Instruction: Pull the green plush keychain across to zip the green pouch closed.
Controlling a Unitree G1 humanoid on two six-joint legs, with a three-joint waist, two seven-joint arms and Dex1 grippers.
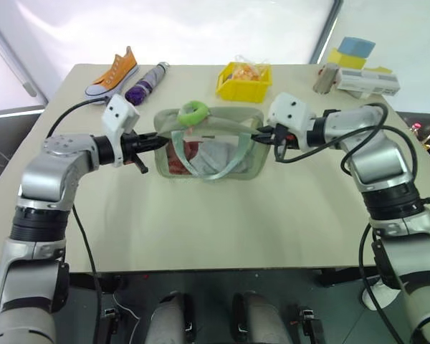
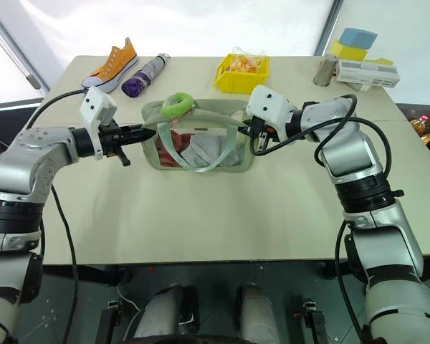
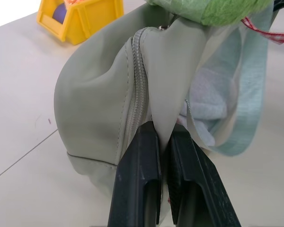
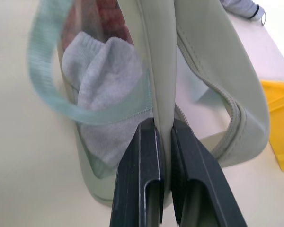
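Green pouch (image 1: 209, 147) sits mid-table (image 1: 201, 229), top unzipped and gaping. Left gripper (image 1: 156, 141) pinches the pouch's left end, fingers (image 3: 137, 184) pressed on a fold of fabric beside the zipper. Right gripper (image 1: 258, 136) pinches the right end the same way. Green plush keychain (image 1: 194, 112) rests on the top edge near the left end. Yellow bin (image 1: 244, 81) just behind; sneaker (image 1: 112, 73) far left.
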